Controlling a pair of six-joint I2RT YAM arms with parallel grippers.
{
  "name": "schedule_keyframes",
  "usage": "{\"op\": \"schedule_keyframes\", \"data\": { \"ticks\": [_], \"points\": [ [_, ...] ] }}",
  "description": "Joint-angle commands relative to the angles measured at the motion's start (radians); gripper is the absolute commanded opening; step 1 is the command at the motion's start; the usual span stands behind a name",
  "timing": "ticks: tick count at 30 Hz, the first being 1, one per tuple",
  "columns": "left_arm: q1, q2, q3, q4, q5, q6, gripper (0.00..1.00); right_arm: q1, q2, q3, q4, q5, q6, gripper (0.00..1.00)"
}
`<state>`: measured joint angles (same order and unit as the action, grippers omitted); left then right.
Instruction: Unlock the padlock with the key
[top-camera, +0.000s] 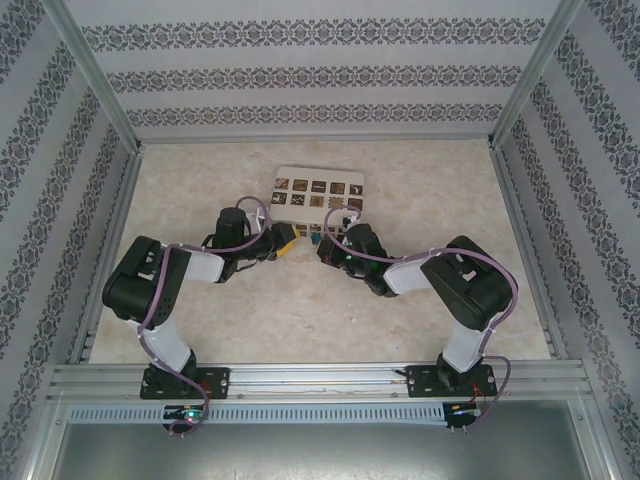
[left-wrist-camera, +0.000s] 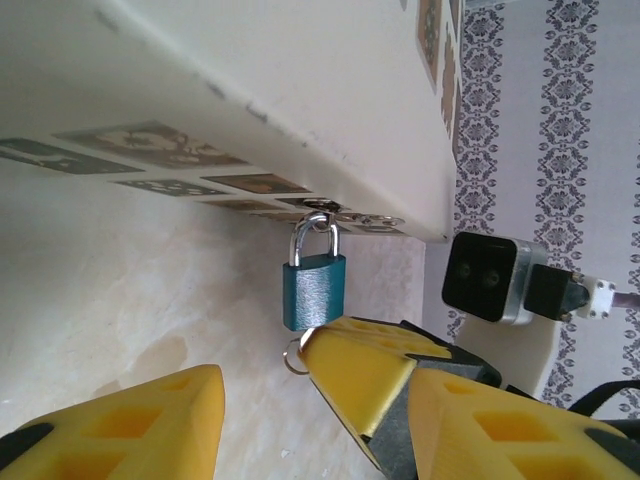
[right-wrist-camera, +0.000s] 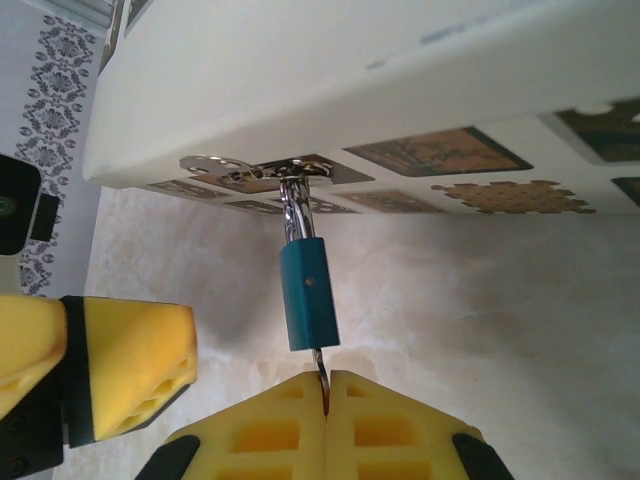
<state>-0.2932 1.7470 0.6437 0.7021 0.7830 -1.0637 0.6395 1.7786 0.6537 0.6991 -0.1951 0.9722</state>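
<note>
The small blue padlock (left-wrist-camera: 314, 290) hangs by its silver shackle (right-wrist-camera: 298, 210) from a metal hasp (right-wrist-camera: 250, 168) on the front edge of the cream box (top-camera: 318, 190). My right gripper (right-wrist-camera: 327, 385) is shut on the key (right-wrist-camera: 320, 368). The key's blade runs up into the bottom of the padlock (right-wrist-camera: 308, 295), and its ring (left-wrist-camera: 293, 356) shows beside the yellow fingers (left-wrist-camera: 370, 370). My left gripper (left-wrist-camera: 315, 390) stands open to the left of the padlock. Its two yellow fingers lie to the left of the right gripper's tip and touch nothing.
The cream box (left-wrist-camera: 300, 90) with dark square pictures sits at the back middle of the marble-patterned table (top-camera: 300, 320). Both arms meet in front of it, gripper tips close together (top-camera: 305, 245). Patterned walls and metal rails enclose the table.
</note>
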Motion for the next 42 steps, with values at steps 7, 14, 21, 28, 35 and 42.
{"op": "schedule_keyframes", "data": {
  "ticks": [7,14,21,28,35,42],
  "points": [
    [-0.031,0.05,0.048,0.083,0.007,-0.05,0.5,0.003,-0.008,0.032,0.042,0.016,0.03,0.0],
    [-0.041,0.077,0.068,0.084,-0.003,-0.078,0.49,0.004,-0.011,0.03,0.042,0.017,0.041,0.0],
    [-0.056,0.093,0.082,0.069,-0.021,-0.096,0.49,0.004,-0.007,0.034,0.042,0.011,0.05,0.0],
    [-0.074,0.097,0.085,0.057,-0.059,-0.124,0.48,0.004,-0.007,0.032,0.042,0.012,0.061,0.0],
    [-0.101,0.085,0.055,0.084,-0.151,-0.168,0.48,0.007,-0.004,0.032,0.066,0.017,0.077,0.0],
    [-0.119,0.08,0.037,0.114,-0.225,-0.224,0.46,0.009,-0.002,0.034,0.071,0.023,0.088,0.0]
  ]
}}
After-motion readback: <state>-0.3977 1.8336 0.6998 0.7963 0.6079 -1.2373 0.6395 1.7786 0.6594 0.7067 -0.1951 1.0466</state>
